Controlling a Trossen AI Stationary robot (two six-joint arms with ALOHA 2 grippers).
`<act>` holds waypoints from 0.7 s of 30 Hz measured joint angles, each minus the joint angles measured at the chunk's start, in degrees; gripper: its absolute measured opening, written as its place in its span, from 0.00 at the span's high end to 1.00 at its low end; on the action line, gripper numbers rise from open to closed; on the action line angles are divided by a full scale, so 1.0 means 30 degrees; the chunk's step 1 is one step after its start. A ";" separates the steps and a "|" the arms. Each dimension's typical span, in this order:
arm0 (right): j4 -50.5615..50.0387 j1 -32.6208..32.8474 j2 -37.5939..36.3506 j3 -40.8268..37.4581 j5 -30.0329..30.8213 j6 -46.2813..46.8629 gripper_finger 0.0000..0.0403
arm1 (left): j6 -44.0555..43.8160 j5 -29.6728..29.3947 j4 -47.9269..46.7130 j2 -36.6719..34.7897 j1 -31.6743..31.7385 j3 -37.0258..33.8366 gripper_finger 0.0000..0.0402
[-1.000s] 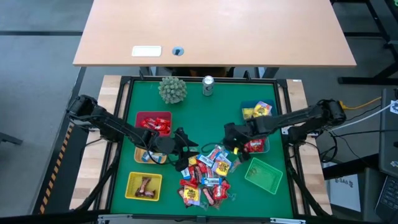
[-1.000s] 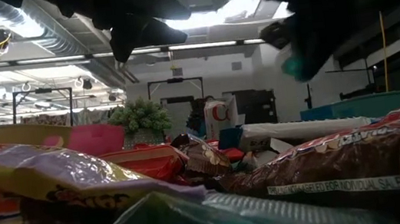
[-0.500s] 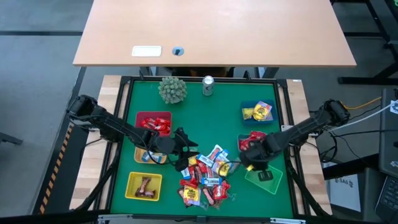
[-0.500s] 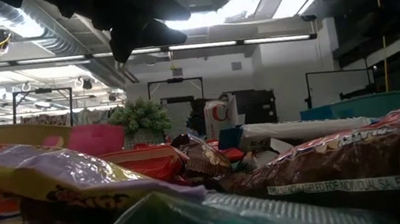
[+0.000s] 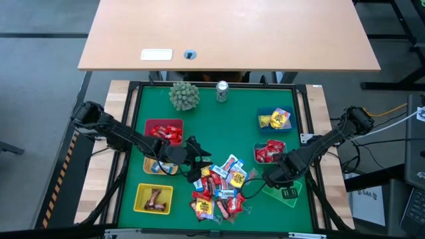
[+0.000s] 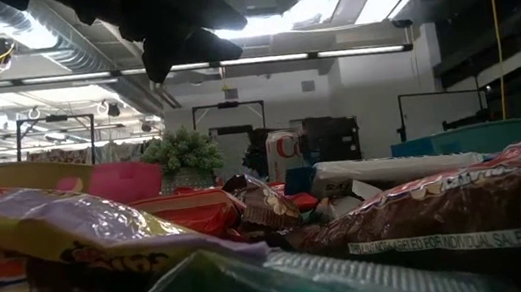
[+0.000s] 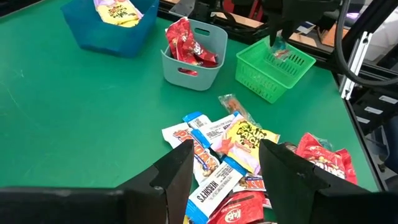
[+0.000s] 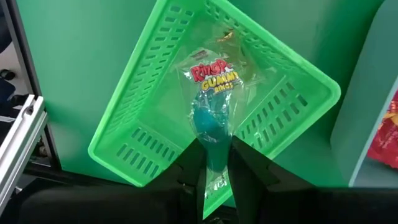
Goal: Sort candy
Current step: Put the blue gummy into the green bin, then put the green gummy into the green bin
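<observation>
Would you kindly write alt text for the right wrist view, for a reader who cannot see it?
The right gripper holds a clear packet of blue gummy candy over a green basket on the green table. A grey-blue basket with red candy shows at the picture's edge.

The candy (image 5: pixel 219 189) wrappers are shiny plastic film, crinkly and reflective. The gummy ring packet (image 8: pixel 211 93) is clear glossy cellophane. The green basket (image 8: pixel 134 152) looks like smooth slotted plastic with a slight sheen. The table mat (image 5: pixel 219 126) is matt green, felt-like. The far desk (image 5: pixel 229 33) is smooth pale wood laminate, and the can (image 5: pixel 222 91) is shiny metal.
</observation>
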 joint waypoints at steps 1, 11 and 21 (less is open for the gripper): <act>0.0000 0.0000 0.0000 0.0000 0.0005 0.0003 0.85 | 0.0000 0.0000 0.0001 0.0001 -0.0002 0.0000 0.58; -0.0036 -0.0007 0.0000 0.0000 0.0001 0.0007 0.72 | 0.0000 -0.0015 0.0001 0.0006 -0.0001 0.0000 0.58; -0.0007 -0.0051 0.0000 0.0007 -0.0112 -0.0051 0.49 | -0.1117 -0.0416 -0.2004 -0.0001 0.0000 0.0000 0.58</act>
